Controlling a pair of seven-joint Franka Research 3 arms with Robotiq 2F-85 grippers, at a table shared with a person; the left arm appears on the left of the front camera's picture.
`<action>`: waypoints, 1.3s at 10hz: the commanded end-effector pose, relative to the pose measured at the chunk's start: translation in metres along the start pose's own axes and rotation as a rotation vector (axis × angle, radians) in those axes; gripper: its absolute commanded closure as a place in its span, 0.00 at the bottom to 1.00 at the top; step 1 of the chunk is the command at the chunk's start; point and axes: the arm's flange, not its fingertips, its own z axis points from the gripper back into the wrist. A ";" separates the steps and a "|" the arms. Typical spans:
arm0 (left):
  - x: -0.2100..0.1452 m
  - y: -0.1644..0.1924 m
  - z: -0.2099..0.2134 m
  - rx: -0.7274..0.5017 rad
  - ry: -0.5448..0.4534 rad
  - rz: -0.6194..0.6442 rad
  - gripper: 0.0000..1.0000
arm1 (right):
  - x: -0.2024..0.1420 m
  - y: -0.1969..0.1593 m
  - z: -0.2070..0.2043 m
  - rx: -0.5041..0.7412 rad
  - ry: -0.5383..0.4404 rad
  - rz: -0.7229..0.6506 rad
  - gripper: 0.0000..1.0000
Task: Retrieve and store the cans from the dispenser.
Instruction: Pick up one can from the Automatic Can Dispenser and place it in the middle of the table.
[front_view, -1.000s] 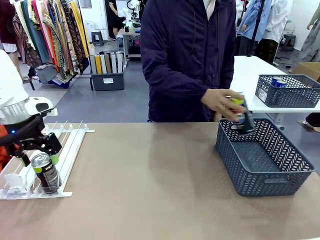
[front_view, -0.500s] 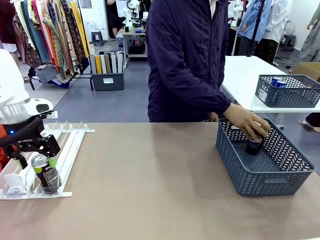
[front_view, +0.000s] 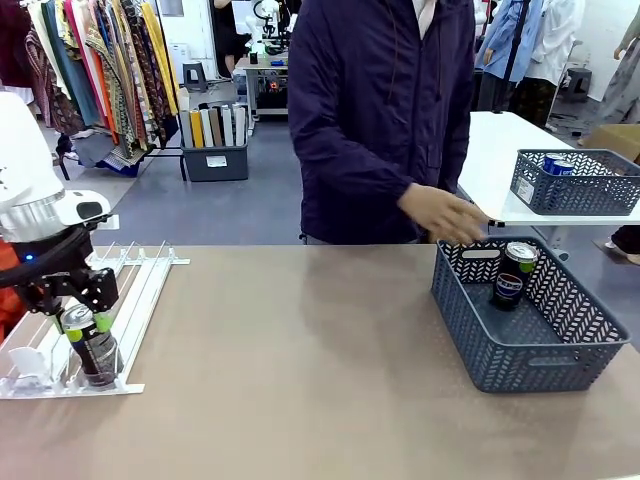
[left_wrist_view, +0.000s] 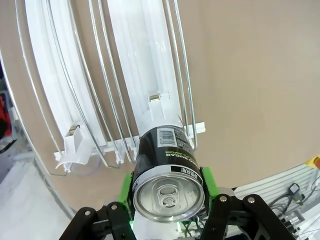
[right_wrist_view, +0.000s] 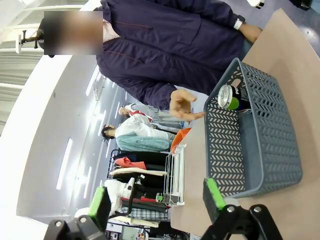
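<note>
So on the left, the left claw (front_view: 84, 326) has just squeezed shut around the slim black drink can with the silver top (front_view: 93, 348), which a second ago sat between wide-open green pads; it stands at the front end of the flat white wire-rail dispenser (front_view: 130, 290) on the brown desk (front_view: 300, 380), looking ready to lift. The wrist shot reads "SUGAR" plus a barcode on it. Over right, the person's hand (front_view: 442, 214) has let go and pulled back, leaving a green-and-black can (front_view: 512, 274) standing in the dark grey lattice basket (front_view: 530, 350). Right claw (right_wrist_view: 157, 197) hangs wide open, empty.
</note>
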 end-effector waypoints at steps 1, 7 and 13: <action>0.005 -0.002 -0.005 0.027 -0.005 0.004 1.00 | 0.001 0.004 -0.001 0.009 -0.006 -0.006 0.00; -0.029 -0.013 0.051 -0.065 -0.146 -0.163 1.00 | 0.001 0.004 -0.001 0.009 -0.006 -0.006 0.00; -0.093 0.001 0.121 -0.146 -0.405 -0.292 1.00 | 0.001 0.004 -0.001 0.009 -0.006 -0.006 0.00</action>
